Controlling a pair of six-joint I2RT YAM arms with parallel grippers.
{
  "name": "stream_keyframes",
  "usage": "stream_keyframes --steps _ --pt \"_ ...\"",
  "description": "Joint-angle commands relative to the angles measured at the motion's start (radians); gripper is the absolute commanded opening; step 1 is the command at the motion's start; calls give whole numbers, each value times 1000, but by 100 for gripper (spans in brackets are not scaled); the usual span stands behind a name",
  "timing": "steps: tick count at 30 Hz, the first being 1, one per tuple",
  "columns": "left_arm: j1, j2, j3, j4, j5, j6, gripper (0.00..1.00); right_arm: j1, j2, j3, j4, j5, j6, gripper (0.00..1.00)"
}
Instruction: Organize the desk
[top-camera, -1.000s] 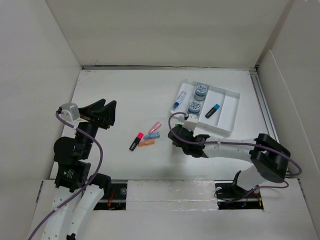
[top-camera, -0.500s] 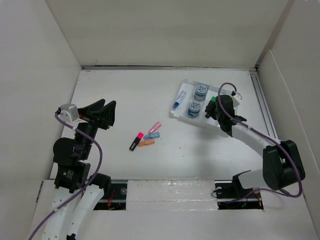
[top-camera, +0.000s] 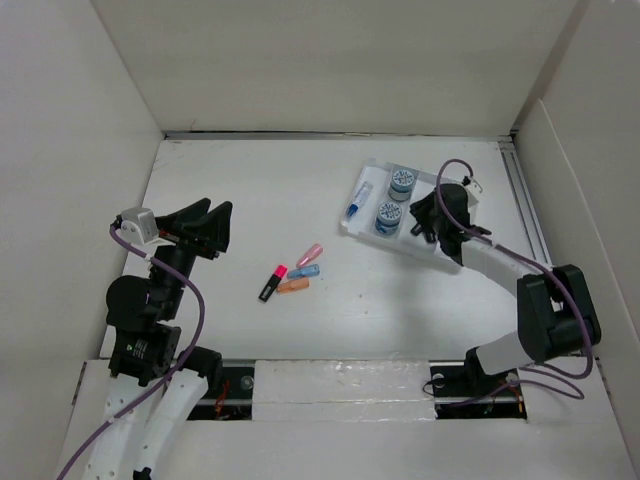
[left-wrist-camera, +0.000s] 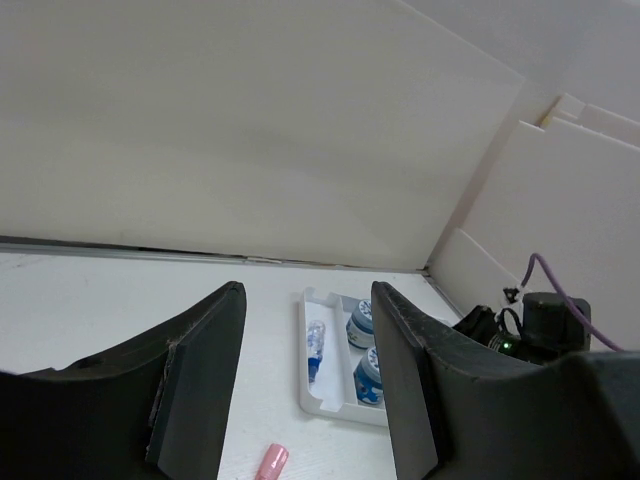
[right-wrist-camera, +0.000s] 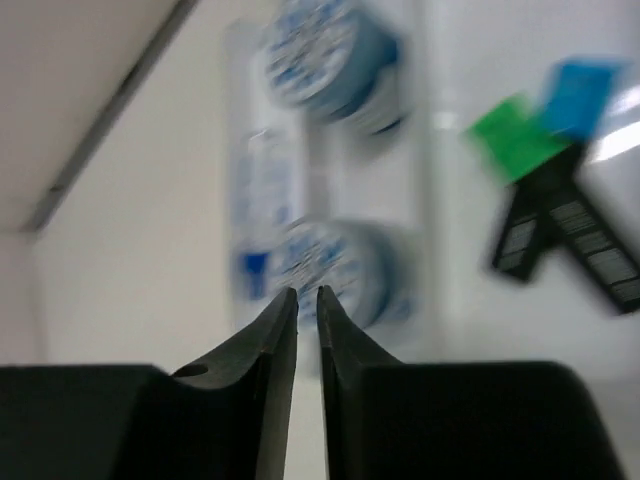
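Black fingers of the right gripper (right-wrist-camera: 307, 295) are being held almost together, with only a thin slit between them and nothing caught in it. It is hovering above the tray (top-camera: 365, 172) at the desk's far right. There a green-capped marker (right-wrist-camera: 515, 135) and a blue-capped marker (right-wrist-camera: 580, 85) are lying crossed in one compartment, beside two round tubs (top-camera: 389, 215) and a small tube (top-camera: 355, 205). This wrist view is blurred, so finer detail cannot be told. The left gripper (top-camera: 205, 228) is being held wide apart and empty over the desk's left side.

The step in hand is judged to be the sorting of markers into the tray. Near the desk's middle a black marker (top-camera: 270, 286), pink marker (top-camera: 310, 253), blue marker (top-camera: 304, 271) and orange marker (top-camera: 293, 286) are lying loose. The next move is likely calling for the right arm to be brought over them, its jaws opened and lowered around one without its neighbours being nudged, since blue and orange are lying just beside each other.

The desk (top-camera: 250, 190) is being shown as a large, plain, matte white top, spreading under both arms and walled by pale boards.
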Motion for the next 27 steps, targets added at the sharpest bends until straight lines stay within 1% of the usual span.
stream_keyframes --steps 1,2,3,4,5,6,7,8,9,10,13,14,16,19,25,27 --pt "-2 -20 5 53 13 -5 49 205 -57 -9 122 -24 -45 14" --pt "-2 -18 4 53 8 -3 49 262 -43 1 119 -22 -59 7" --pt "-2 -17 5 52 6 -5 49 366 -28 10 114 -13 -65 2" --pt "-2 -11 5 49 9 -6 49 414 -3 27 96 -15 -72 0" --pt "-2 -8 4 52 16 -9 49 498 88 97 70 -12 -76 0" --pt "-2 -8 4 52 16 -9 49 499 89 98 70 -4 -76 0" --pt "-2 -2 4 53 17 -9 49 568 121 124 52 7 -81 5" --pt "-2 0 5 53 17 -9 49 600 179 150 44 16 -96 9" --pt "-2 5 5 50 14 -8 49 627 207 211 33 36 -101 13" --pt "-2 12 4 49 13 -8 48 675 233 237 10 42 -107 22" --pt "-2 9 4 49 16 -8 48 724 329 336 -27 24 -130 35" --pt "-2 11 4 52 13 -8 49 748 348 360 -42 27 -131 37" --pt "-2 17 4 47 9 -8 49 758 399 412 -66 37 -131 42" --pt "-2 9 5 50 20 -8 49 767 446 443 -67 -1 -121 48" --pt "-2 -8 5 50 19 -9 49 799 517 486 -105 -10 -107 53" --pt "-2 -12 5 52 10 -8 49 808 550 512 -122 22 -102 54"
